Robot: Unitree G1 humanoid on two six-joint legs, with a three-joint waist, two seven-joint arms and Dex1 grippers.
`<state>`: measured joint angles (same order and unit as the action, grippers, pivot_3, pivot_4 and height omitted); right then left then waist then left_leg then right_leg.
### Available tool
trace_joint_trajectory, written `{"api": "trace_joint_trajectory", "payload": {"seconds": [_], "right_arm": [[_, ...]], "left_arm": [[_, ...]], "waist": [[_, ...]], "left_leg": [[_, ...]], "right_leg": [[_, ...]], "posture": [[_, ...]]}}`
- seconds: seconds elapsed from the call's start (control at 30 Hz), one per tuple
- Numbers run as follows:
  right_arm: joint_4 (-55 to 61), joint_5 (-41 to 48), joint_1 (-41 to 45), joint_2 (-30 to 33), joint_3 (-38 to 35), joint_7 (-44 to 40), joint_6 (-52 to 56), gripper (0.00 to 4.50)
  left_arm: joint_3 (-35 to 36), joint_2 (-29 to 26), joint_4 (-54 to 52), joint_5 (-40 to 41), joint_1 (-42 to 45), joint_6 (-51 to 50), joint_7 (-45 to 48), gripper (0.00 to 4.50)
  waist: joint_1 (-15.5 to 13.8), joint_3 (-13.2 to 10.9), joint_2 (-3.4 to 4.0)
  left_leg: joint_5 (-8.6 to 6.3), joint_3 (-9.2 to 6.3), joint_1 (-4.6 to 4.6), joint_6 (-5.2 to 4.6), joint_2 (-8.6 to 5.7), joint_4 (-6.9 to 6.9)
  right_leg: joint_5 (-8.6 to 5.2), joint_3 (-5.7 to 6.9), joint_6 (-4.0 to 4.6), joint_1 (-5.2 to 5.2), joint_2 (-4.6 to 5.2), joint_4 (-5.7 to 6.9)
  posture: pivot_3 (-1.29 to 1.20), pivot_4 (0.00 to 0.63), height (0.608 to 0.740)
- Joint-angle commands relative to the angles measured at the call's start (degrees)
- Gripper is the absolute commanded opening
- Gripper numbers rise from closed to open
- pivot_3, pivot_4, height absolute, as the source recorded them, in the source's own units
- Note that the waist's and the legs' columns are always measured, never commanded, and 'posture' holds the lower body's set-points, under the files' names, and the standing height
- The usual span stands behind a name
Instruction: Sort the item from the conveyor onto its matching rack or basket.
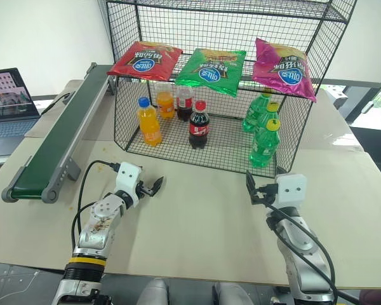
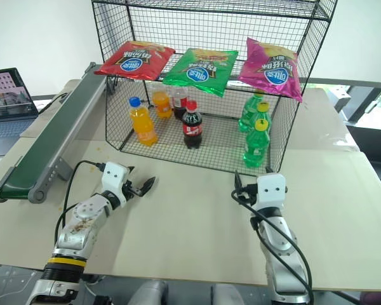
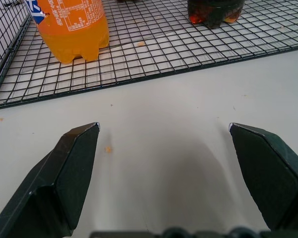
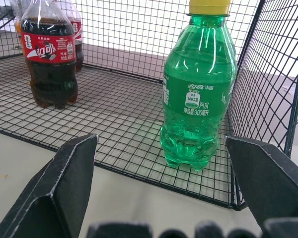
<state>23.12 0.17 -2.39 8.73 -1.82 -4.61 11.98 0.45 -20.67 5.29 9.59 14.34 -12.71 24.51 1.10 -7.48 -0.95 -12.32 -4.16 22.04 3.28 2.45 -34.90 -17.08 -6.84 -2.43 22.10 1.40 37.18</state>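
- On the rack's [image 1: 317,63] upper mesh shelf, the green snack bag [image 1: 211,70] already lies flat, in the middle of a row of three: the red bag [image 1: 145,59] to its left, the pink bag [image 1: 284,68] to its right.
- The green bag's long axis runs roughly across the rack's front, and its near edge droops slightly over the shelf's front rim.
- To the left of the rack, the conveyor [image 1: 57,143] carries nothing that I can see along its dark belt, so the sorting looks done, or else the next item has not arrived.
- In front of the rack, low over the table [image 1: 203,229], both arms sit back from it. The left gripper [image 1: 153,186] has its fingers spread wide and empty, aimed toward the rack's bottom shelf, where the orange soda bottle [image 1: 148,121] stands.
- The right gripper [image 1: 252,188] is likewise wide apart with nothing between its fingers, facing the nearest green soda bottle [image 1: 265,143] at the rack's right front corner; the cola bottle [image 1: 199,124] stands further left.
- From both grippers the green bag lies up and away, on the shelf above the bottles. It sits about midway between them, so I cannot call either arm clearly nearer.
- The left arm is the nearer one to the conveyor, and my guess is that it would take any fresh pickup there.
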Motion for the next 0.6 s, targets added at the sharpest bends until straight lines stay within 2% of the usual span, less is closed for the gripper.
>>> {"api": "trace_joint_trajectory", "payload": {"seconds": [0.03, 0.6], "right_arm": [[2.8, -0.2, 0.2, 0.2, -0.3, -0.1, -1.1, 4.50], [2.5, -0.1, 1.3, 0.8, -0.4, -1.1, -0.7, 4.50]], "left_arm": [[0.5, 0.2, -1.7, 0.7, 0.6, 0.3, 0.8, 4.45], [2.3, 1.9, -1.9, 1.4, 0.4, 0.8, -0.1, 4.45]], "waist": [[0.0, 0.0, 0.00], [0.0, 0.0, 0.00]], "left_leg": [[0.00, 0.00, 0.00, 0.00, 0.00, 0.00], [0.00, 0.00, -0.01, -0.01, 0.00, -0.04]], "right_leg": [[0.00, 0.00, 0.00, 0.00, 0.00, 0.00], [0.00, 0.00, 0.00, -0.02, 0.00, 0.03]], "posture": [[0.00, 0.150, 0.740], [0.00, 0.150, 0.740]]}}
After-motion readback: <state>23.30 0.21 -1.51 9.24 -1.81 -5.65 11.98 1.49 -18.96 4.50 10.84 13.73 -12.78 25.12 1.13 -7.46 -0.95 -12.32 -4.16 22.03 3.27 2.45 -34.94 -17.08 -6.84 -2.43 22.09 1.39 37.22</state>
